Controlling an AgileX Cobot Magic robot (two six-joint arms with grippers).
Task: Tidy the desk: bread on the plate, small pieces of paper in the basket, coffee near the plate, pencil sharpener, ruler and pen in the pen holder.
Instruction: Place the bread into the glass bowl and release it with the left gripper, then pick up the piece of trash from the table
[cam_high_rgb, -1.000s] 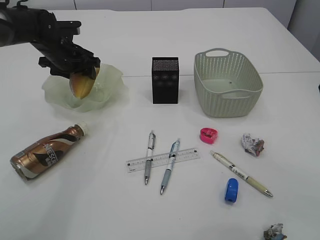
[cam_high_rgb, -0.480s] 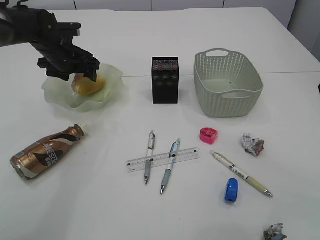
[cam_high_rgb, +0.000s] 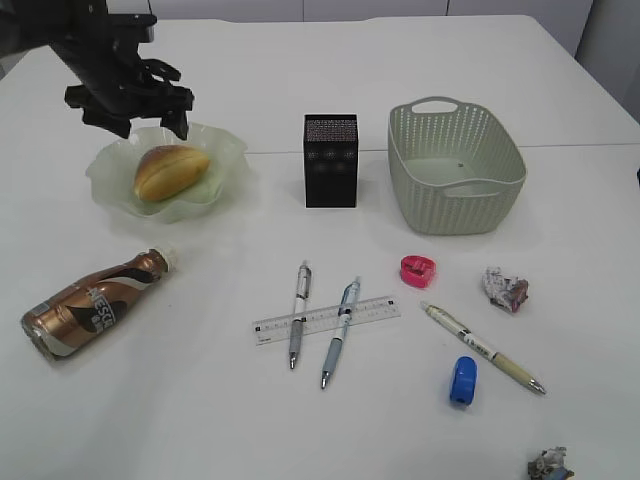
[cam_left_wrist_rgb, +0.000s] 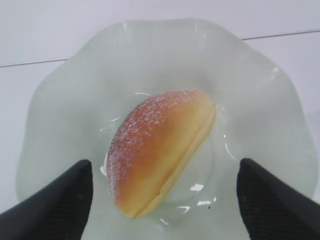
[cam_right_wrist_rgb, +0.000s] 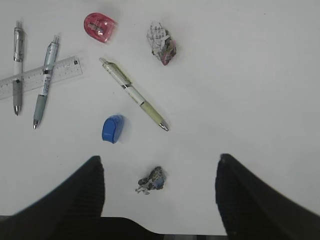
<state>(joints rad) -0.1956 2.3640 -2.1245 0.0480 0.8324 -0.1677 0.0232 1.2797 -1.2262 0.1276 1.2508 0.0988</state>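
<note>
On plate (cam_left_wrist_rgb: 280, 125), bread (cam_left_wrist_rgb: 160, 150), below spread left fingers (cam_left_wrist_rgb: 55, 200), untouched

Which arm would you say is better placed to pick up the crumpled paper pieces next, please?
Probably the right: the right gripper hangs open high above one paper scrap, with the other paper ball nearby. The left gripper is over the plate.

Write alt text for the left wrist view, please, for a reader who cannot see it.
A golden bread bun lies diagonally in the middle of a pale green, wavy-rimmed glass plate on a white desk. The open left gripper's two black fingers frame the lower corners, touching nothing.
</note>
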